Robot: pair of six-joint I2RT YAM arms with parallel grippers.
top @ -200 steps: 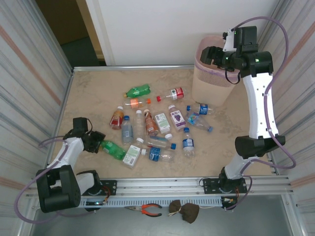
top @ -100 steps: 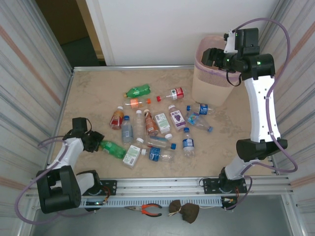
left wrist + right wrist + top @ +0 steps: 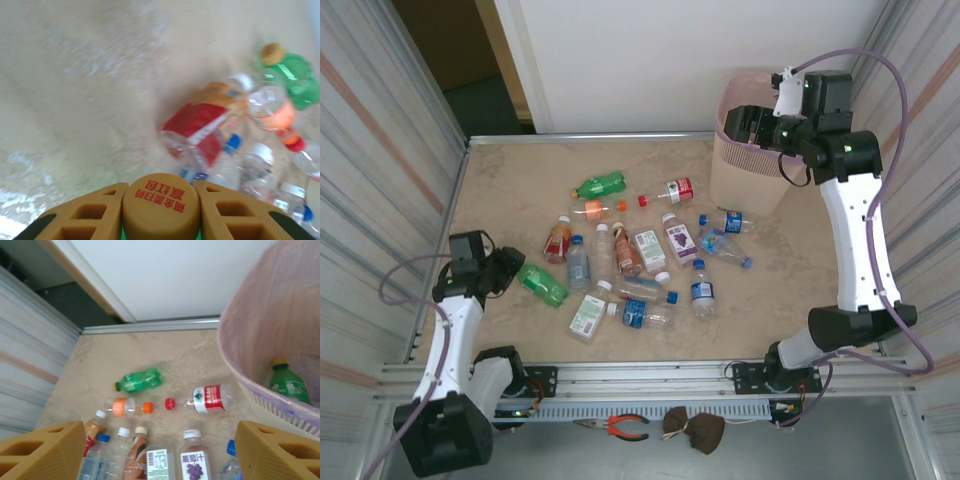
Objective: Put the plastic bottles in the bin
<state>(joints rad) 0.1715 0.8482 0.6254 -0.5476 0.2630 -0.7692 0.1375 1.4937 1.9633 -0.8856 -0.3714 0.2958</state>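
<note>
Beige tabletop [image 3: 510, 180], pink bin [image 3: 270, 325], green bottle [image 3: 289, 386] inside

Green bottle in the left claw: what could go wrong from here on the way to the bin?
1. The left claw is shut on just the cap end of the green bottle; the body sticks out sideways and may twist or slip loose.
2. The bin stands in the far right corner, across the loose bottles; a low carry could scatter them.
3. The right claw hangs open at the bin's rim, so the two arms could clash there.
</note>
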